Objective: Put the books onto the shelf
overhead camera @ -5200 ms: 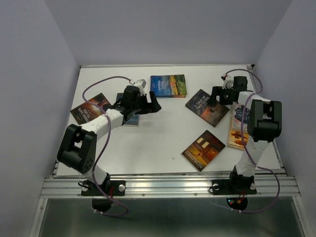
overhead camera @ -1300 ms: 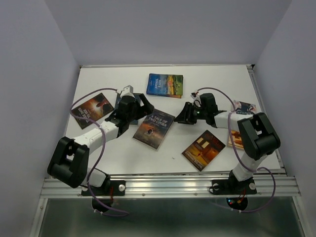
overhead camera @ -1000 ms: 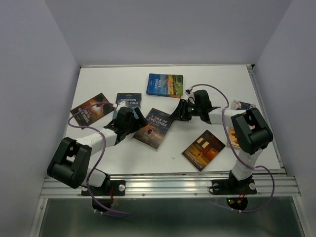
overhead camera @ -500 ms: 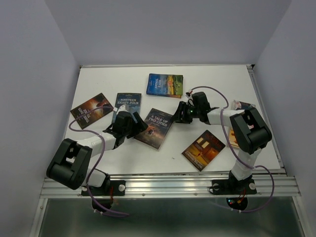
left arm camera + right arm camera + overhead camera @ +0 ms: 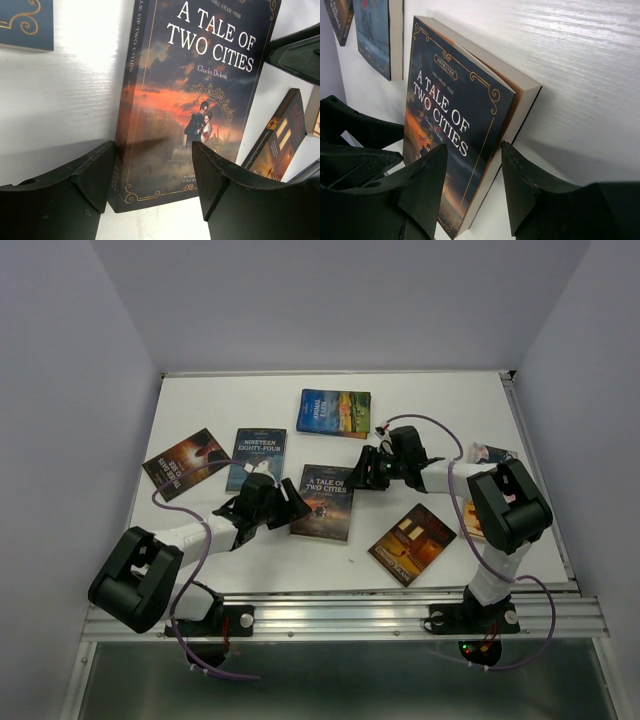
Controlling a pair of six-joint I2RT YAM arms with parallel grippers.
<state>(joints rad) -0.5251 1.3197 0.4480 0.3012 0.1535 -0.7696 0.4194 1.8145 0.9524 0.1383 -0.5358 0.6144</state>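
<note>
Left jaws and right jaws, both released, bracket A Tale of Two Cities (image 5: pixel 325 502) on the desk (image 5: pixel 230 400) and should close on its opposite corners evenly.

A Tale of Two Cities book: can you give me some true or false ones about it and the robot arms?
1. A Tale of Two Cities lies flat with its cover up. True.
2. Nineteen Eighty-Four lies to its right in the top view. False: it lies to its left, farther back.
3. The left end effector and the right end effector are both at this book, each at a different end. True.
4. One end effector holds the book up in the air. False: the book rests on the table.
</note>
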